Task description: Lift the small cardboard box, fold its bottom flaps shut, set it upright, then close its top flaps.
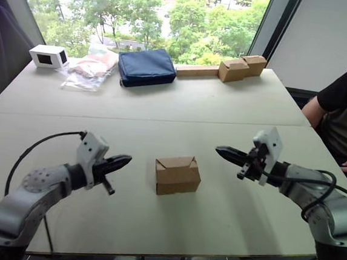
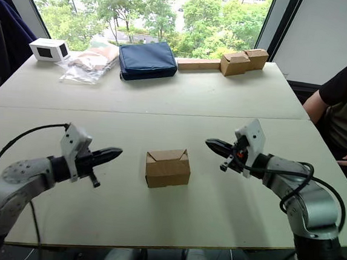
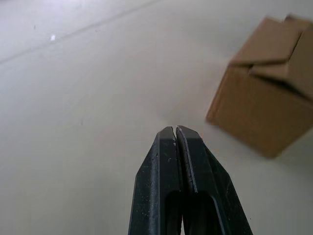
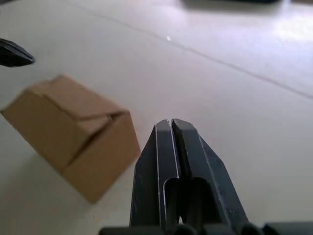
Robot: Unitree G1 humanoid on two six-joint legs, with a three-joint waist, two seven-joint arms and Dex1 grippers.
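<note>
My left gripper (image 1: 121, 161) has its two black fingers pressed tight together, with nothing between them. My right gripper (image 1: 225, 151) is pressed together the same way and holds nothing. Both point inward at each other, low over the table (image 1: 224, 104).

Between them sits the small cardboard box (image 1: 177, 175). It stands on the table, and neither gripper touches it. Both are a short way off from it. The top flaps (image 1: 176, 162) look folded down and meet in a seam, with one small corner poking up a little. I cannot see the bottom flaps, since the box rests on them.

I think the box is in the middle so both arms can reach it from either side. My arms are bent at the elbows and stretched forward, one on each side, like two hands ready to hug it.

Farther back are a blue pouch (image 1: 146, 67), a white box (image 1: 48, 56), a plastic bag (image 1: 89, 69) and two joined brown boxes (image 1: 242, 68). A person (image 1: 345, 114) sits at the right edge.
</note>
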